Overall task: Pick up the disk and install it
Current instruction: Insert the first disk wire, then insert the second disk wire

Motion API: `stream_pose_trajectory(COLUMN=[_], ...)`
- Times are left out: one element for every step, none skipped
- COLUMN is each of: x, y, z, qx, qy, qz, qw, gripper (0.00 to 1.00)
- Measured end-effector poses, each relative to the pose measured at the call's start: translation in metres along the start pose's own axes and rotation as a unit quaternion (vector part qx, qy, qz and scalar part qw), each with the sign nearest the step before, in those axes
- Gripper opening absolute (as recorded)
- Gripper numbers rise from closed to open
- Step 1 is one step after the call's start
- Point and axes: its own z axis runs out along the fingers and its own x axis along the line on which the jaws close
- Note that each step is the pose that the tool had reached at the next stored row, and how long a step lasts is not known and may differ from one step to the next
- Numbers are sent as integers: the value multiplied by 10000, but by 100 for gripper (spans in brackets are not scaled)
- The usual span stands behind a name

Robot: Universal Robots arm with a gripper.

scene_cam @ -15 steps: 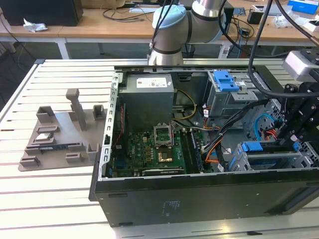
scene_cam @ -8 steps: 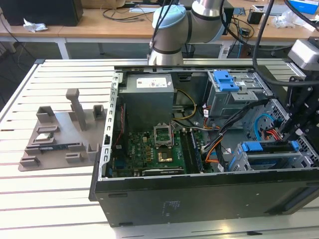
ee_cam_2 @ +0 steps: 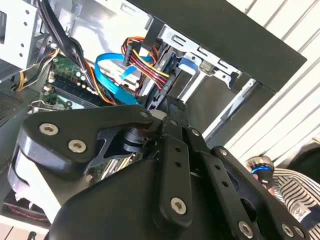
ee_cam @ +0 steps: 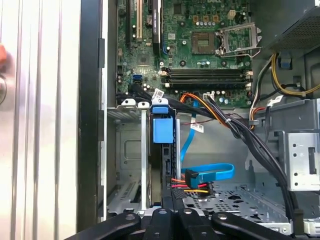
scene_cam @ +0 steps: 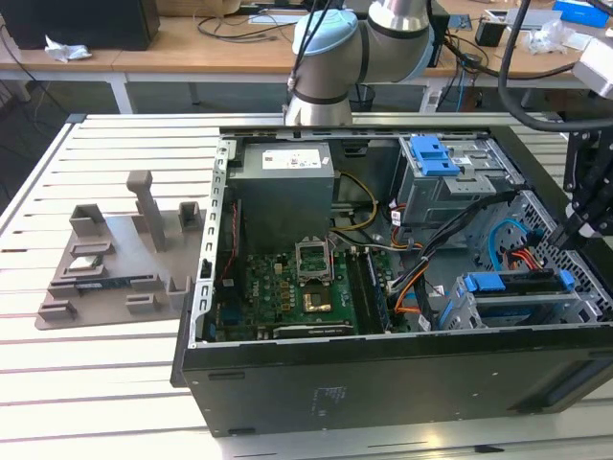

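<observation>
Toward the exterior view's right, the black linkage gripper [scene_cam: 567, 233] hangs over the front corner of the open dark-grey metal computer case [scene_cam: 383, 383], just above the flat silver-grey hard disk with blue plastic rails [scene_cam: 517, 297]. The disk stands on edge in the grey metal drive bay [scene_cam: 584, 305], apparently most of the way in.

In the second wrist view, the gripper [ee_cam_2: 169, 102] reaches the disk's dark top edge, close beside a bundle of red, yellow and black power wires [ee_cam_2: 142, 60] and a flat blue data cable [ee_cam_2: 117, 85]. I cannot tell whether the tool is clamped on the disk or merely resting against it.

In the first wrist view, the disk [ee_cam: 163, 129] runs straight between two silver guide rails [ee_cam: 143, 155]. To seat it well, I judge the push should stay in line with those rails, square and gentle. The cables must stay out of the slot, or a tilted disk could bind.
</observation>
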Motion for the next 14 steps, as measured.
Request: stream_pose_trajectory(x=[1,1,1,1,1,1,1,1,1,1,1,1,1,1], y=[3,5,5,5,5,5,5,5,5,5,5,5,5,5], z=[-40,-59,-60,-61,-62,-62,-61,-62,-62,-62,-62,-62,-62,-62], qx=[0,0,0,0,0,0,0,0,0,0,0,0,0,0], qy=[0,0,-1,0,0,0,0,0,0,0,0,0,0,-1], qz=[0,0,0,0,0,0,0,0,0,0,0,0,0,0], qw=[10000,10000,10000,10000,10000,10000,10000,10000,10000,10000,10000,10000,10000,10000], gripper=[11,11,11,11,11,11,11,11,11,11,11,11,11,11])
